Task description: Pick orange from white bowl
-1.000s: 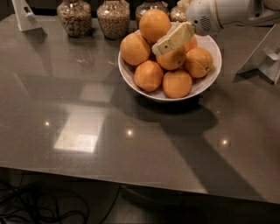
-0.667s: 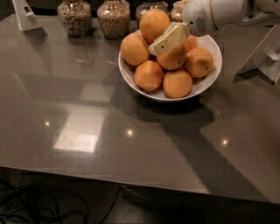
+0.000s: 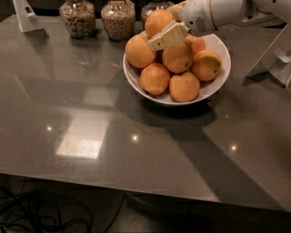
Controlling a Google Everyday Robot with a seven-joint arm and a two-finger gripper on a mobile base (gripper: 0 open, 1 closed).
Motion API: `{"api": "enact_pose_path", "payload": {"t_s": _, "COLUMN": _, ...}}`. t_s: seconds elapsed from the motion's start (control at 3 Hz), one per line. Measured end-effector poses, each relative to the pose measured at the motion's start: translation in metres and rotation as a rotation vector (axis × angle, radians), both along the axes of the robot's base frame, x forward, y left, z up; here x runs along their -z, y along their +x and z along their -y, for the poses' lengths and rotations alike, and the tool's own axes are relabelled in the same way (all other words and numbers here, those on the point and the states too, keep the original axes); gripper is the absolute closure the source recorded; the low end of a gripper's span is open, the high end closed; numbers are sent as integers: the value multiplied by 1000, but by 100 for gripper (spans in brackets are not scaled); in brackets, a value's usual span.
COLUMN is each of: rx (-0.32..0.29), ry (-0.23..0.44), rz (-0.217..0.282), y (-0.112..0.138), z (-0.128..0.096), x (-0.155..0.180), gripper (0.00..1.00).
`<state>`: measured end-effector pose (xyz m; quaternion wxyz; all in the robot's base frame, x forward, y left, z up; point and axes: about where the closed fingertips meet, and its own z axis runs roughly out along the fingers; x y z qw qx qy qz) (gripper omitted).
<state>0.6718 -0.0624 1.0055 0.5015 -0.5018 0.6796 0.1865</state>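
The white bowl (image 3: 217,48) stands at the back right of the grey table and holds several oranges in a heap. The orange (image 3: 158,20), round and smooth, sits highest at the back left of the heap. My gripper (image 3: 166,36) reaches in from the upper right on a white arm (image 3: 213,13). Its cream tip lies across the front of the heap, just below and right of the top orange and over a middle orange (image 3: 178,58). It does not hold the top orange yet.
Three glass jars of grain (image 3: 118,19) stand behind the bowl at the table's back edge. A white stand (image 3: 26,17) is at the back left and another white stand (image 3: 275,59) at the right. Cables lie on the floor below the front edge.
The gripper has shifted a little left and up across the heap, closer under the top orange. The bowl and the other oranges have not moved.
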Motion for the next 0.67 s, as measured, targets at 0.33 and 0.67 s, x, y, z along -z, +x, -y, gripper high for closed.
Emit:
{"api": "enact_pose_path", "payload": {"t_s": 0.33, "rx": 0, "ry": 0, "rz": 0, "y": 0, "z": 0, "x": 0, "gripper": 49}}
{"api": "enact_pose_path", "payload": {"t_s": 0.67, "rx": -3, "ry": 1, "rz": 1, "y": -2, "z": -1, "x": 3, "gripper": 73}}
